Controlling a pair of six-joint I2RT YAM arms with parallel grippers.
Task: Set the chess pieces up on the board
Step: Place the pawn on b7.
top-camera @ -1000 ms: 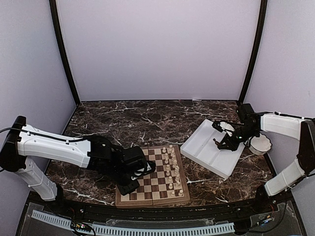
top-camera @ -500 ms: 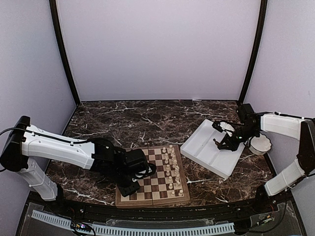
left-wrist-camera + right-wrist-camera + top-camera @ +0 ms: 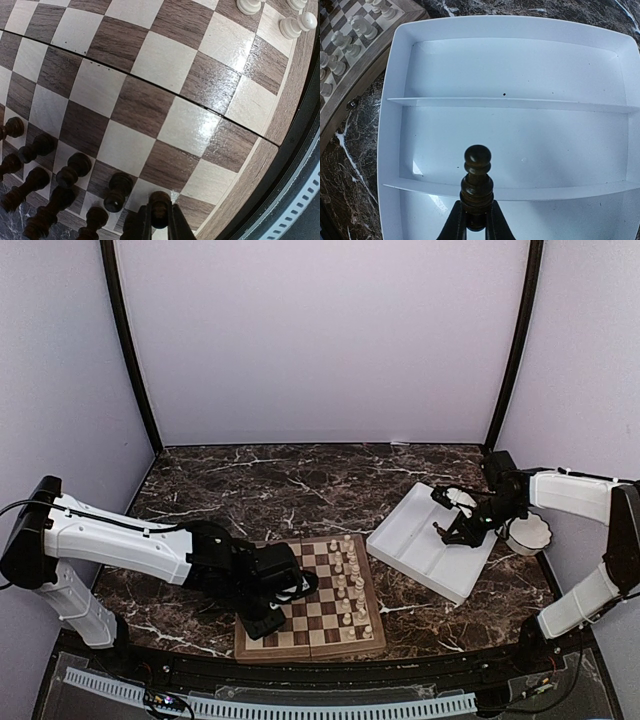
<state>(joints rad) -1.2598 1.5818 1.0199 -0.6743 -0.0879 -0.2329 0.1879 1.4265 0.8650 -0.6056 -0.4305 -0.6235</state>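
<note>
The wooden chessboard (image 3: 325,590) lies at the table's front middle; it fills the left wrist view (image 3: 150,105). Several dark chess pieces (image 3: 75,170) stand along its left edge squares. My left gripper (image 3: 159,220) is shut on a dark pawn (image 3: 159,202), held low over the board's near-left corner; it shows in the top view (image 3: 272,602). My right gripper (image 3: 476,220) is shut on a dark pawn (image 3: 477,175) and holds it above the white tray (image 3: 395,75); it shows in the top view (image 3: 462,530).
Cream-white pieces (image 3: 350,580) stand in two columns on the board's right side. The white divided tray (image 3: 420,540) sits right of the board. A small white bowl (image 3: 530,534) stands at the far right. The table's front rail (image 3: 300,200) runs beside the board.
My left gripper has stayed over the board's near-left corner with its pawn. My right arm has not moved.
</note>
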